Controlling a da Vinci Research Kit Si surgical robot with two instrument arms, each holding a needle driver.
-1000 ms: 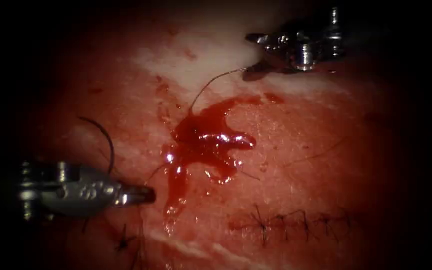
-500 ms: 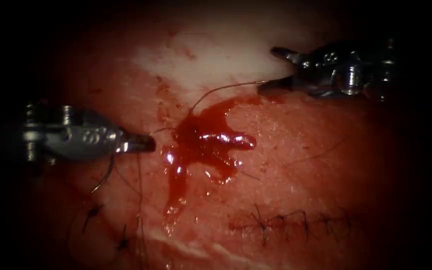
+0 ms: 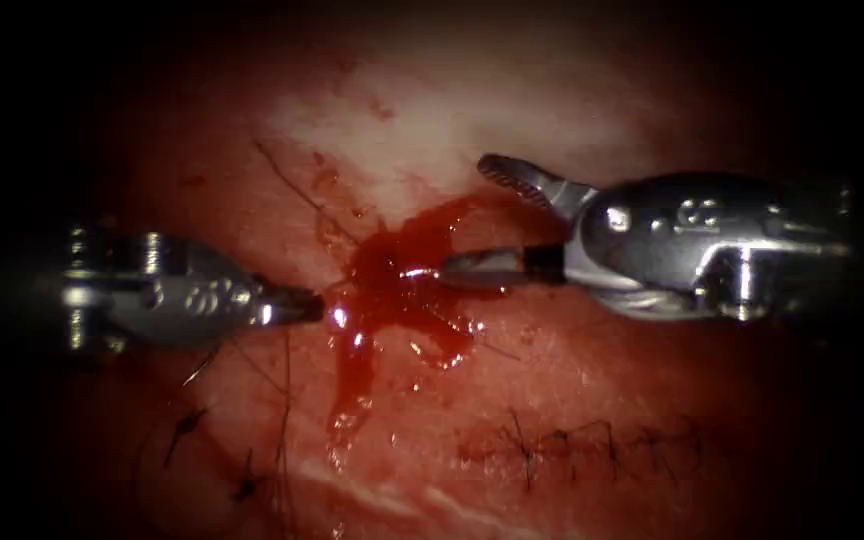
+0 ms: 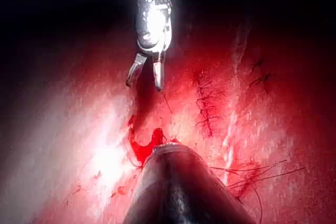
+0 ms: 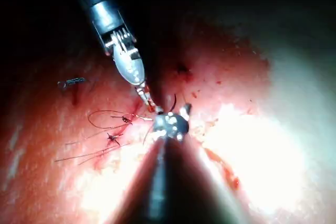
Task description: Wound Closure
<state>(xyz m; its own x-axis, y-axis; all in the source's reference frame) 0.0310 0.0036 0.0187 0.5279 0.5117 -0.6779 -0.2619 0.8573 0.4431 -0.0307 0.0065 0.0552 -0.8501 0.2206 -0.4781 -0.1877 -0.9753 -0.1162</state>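
- Red fluid [image 3: 392,280] sits pooled on the tissue [image 3: 592,330] right where the cut is, so I'm using that pool as my reference for everything else
- left tool [image 3: 292,303] comes in from the pool's left, with its tip right at the pool's left edge; jaws look pinched together
- honestly can't tell if it's got anything in there, since the tip is half lost in the wet shine
- right tool [image 3: 487,222] is on the pool's right side, jaws spread wide and holding nothing; the lower jaw lies over the pool's right lobe and the upper one angles up and away from it
- left wrist view shows the same right tool [image 4: 147,80] with that open V, sitting just beyond the pool
- thread [image 3: 302,190] is one thin dark strand running from the pool's top edge up and to the left across the pale tissue, with neither tool on it
- needle: can't pin it down for sure; there's a dark curved sliver [image 3: 200,367] down-left of the pool, just under the left tool's body, that might be it, and I can't say if it's in the tissue
- finished stitches [image 3: 592,445] are in a row down-right of the pool, well apart from both tools
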